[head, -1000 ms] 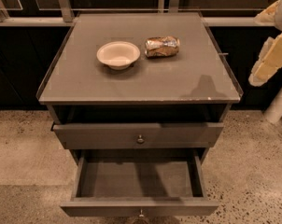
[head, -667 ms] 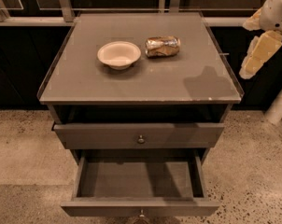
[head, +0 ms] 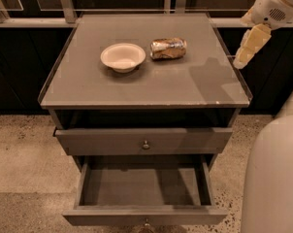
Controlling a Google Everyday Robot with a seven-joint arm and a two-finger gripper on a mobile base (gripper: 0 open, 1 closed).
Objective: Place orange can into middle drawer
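The gripper (head: 247, 46), fully open, is seen off the tabletop's (head: 137, 86) right edge, the orange can (head: 168, 48) laid lengthwise toward it, well leftward.

The orange can (head: 169, 48), at 12 o'clock on the tabletop (head: 185, 84), is shiny dented metal, and the bowl (head: 122, 57) beside it looks smooth, matt and cream. The tabletop is flat matt grey with a faint sheen, and the open middle drawer (head: 141, 186) at 6 o'clock is matt dark grey. The gripper (head: 242, 61), at 2 o'clock off the table's edge, looks like smooth cream plastic.
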